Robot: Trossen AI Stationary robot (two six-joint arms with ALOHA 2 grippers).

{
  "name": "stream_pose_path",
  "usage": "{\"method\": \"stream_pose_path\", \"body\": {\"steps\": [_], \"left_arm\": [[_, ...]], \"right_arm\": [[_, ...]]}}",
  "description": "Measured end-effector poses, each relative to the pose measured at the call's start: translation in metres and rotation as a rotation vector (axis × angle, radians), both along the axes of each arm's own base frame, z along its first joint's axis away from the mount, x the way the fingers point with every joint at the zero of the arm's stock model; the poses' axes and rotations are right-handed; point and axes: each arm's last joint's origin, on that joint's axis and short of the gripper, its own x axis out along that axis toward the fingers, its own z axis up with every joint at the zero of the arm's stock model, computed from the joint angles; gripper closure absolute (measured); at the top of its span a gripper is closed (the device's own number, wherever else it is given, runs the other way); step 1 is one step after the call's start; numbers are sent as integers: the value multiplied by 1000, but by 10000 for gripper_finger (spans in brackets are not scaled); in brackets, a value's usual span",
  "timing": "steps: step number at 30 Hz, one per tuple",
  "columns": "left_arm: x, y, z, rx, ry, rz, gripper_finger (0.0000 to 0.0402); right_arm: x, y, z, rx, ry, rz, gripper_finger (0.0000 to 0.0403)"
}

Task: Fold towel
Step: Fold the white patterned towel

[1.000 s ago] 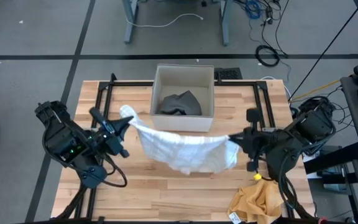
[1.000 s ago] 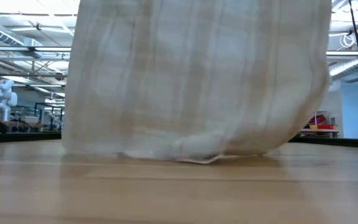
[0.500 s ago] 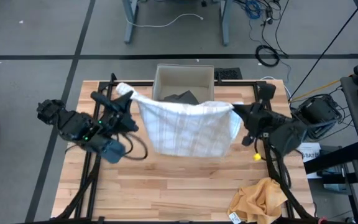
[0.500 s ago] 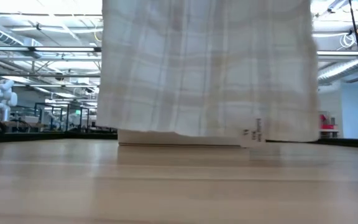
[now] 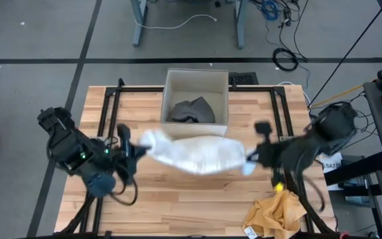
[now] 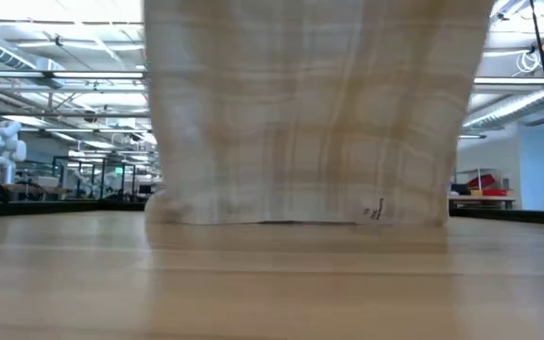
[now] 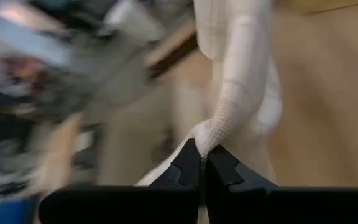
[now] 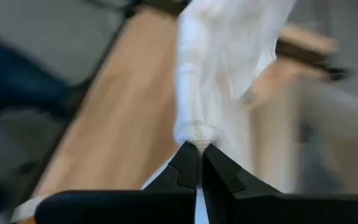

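Observation:
A white towel (image 5: 194, 154) with faint checks hangs stretched between my two grippers over the middle of the table. My left gripper (image 5: 132, 149) is shut on its left end and my right gripper (image 5: 249, 158) on its right end. In the low view the towel (image 6: 310, 113) hangs like a curtain. Its lower edge (image 6: 300, 219) reaches down to the tabletop, and a small tag (image 6: 376, 210) shows near the right corner. Whether the edge rests on the wood I cannot tell. My left gripper pinches a bunched corner of the towel (image 7: 207, 132) between its two fingers (image 7: 188, 165), slanting down from the table's left. The cloth runs away from the fingers in a rolled, gathered strand. My right gripper pinches the opposite bunched corner (image 8: 194, 134) between its fingers (image 8: 219, 165), slanting down from the table's right. The towel hangs below and between both holds.
A white open box (image 5: 196, 86) holding a grey cloth (image 5: 191, 109) stands at the far middle, just behind the towel. A crumpled yellow cloth (image 5: 277, 212) lies at the near right corner. Black frame rails (image 5: 108, 106) run along both sides of the table.
Both grippers swung up toward the far edge, lifting the towel off the table and spreading it flat in front of the box. They then came back toward the near edge and tipped down. The towel now hangs bunched at the top, with its lower edge back down at the tabletop.

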Motion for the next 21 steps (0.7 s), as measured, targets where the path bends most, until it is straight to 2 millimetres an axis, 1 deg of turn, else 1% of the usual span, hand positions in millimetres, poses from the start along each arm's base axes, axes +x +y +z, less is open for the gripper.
{"method": "stream_pose_path", "body": {"steps": [4, 7, 9, 11, 15, 18, 21], "left_arm": [[-5, -16, -13, -71, 64, -68, 399], [-9, -24, -22, -138, 97, -79, 399], [-8, -27, -32, -189, 126, -69, 399], [-5, -32, -48, -223, 164, -62, 399], [3, -42, -87, -249, 225, -75, 399], [8, -50, -117, -298, 259, -105, 399], [12, -56, -142, -368, 278, -131, 399]], "right_arm": [[10, 22, -20, 90, 72, 120, 403], [16, 36, -35, 137, 84, 156, 403], [20, 44, -48, 149, 103, 171, 403], [24, 52, -65, 155, 124, 173, 403], [33, 65, -105, 207, 198, 198, 401], [40, 74, -133, 266, 200, 217, 399], [45, 79, -159, 305, 186, 236, 399]]}}
